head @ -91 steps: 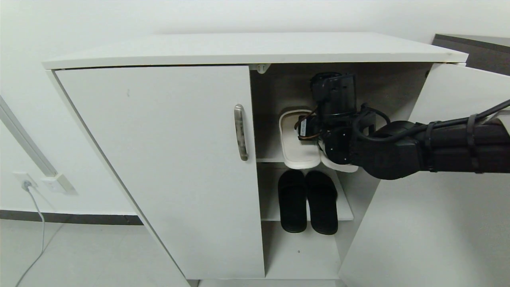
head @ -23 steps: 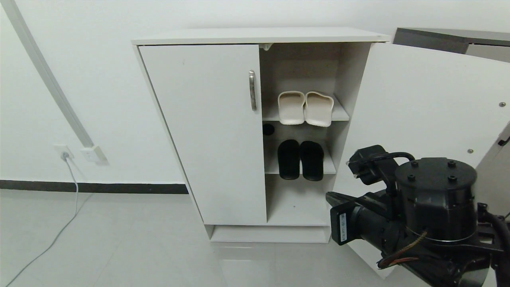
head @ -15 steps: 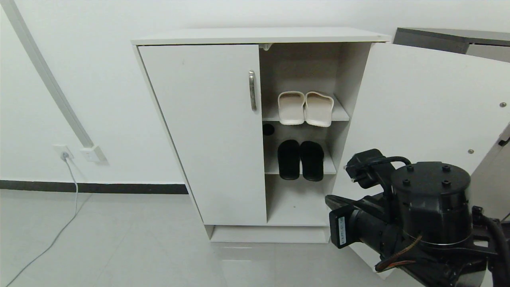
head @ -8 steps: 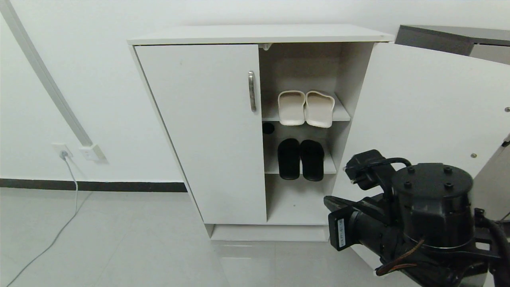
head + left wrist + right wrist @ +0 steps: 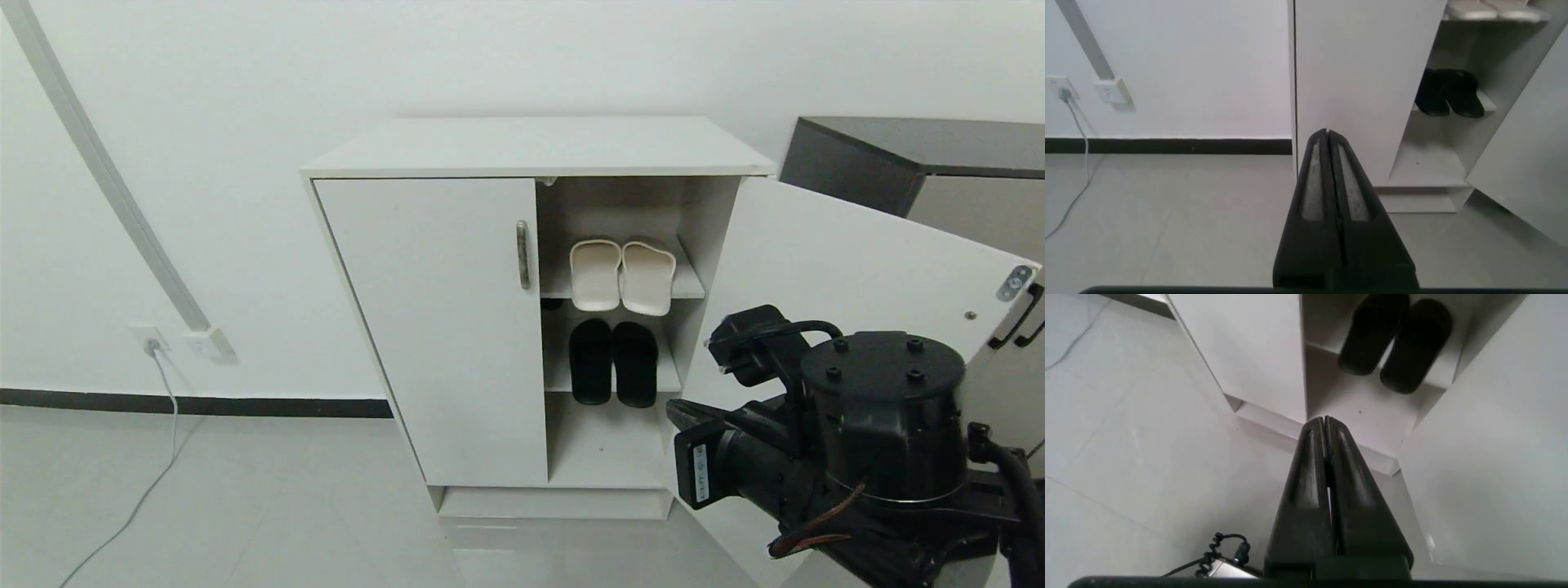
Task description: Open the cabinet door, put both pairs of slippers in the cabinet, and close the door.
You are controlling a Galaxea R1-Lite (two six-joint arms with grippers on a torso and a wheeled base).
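Against the white wall stands the cabinet point(image 5: 531, 147), low and plain, and it's half open for us. Its right door point(image 5: 833, 278) is swung well out toward the room, which makes sense: that leaves the shelves fully reachable. The left door point(image 5: 433, 327) sits flush and shut, its metal handle point(image 5: 522, 255) upright at the inner edge; nobody needs that side.

Down at the lower right is the right arm point(image 5: 882, 408), black and bulky, sitting low in front of the open door's inner face. From there, I'd say, it's lined up to deal with that door, not with the shelves.

Now the slippers, and both pairs are home. The white slippers point(image 5: 622, 276) lie side by side on the upper shelf point(image 5: 690, 286), touching, smooth soles up, ends poking just over the front lip. The black slippers point(image 5: 612, 362) sit on the middle shelf point(image 5: 669, 382) directly below, also paired tight, matte and dark. Each pair gets its own shelf, so nothing stacks.

The right hand point(image 5: 1325, 422) has its two fingers pressed together with nothing between them, pointing down at the floor point(image 5: 1143, 449) in front of the cabinet. The left hand point(image 5: 1327, 132) is the same: fingers together, carrying nothing, aimed at the left door. Nothing's left to carry, so by my reckoning only closing the door remains.
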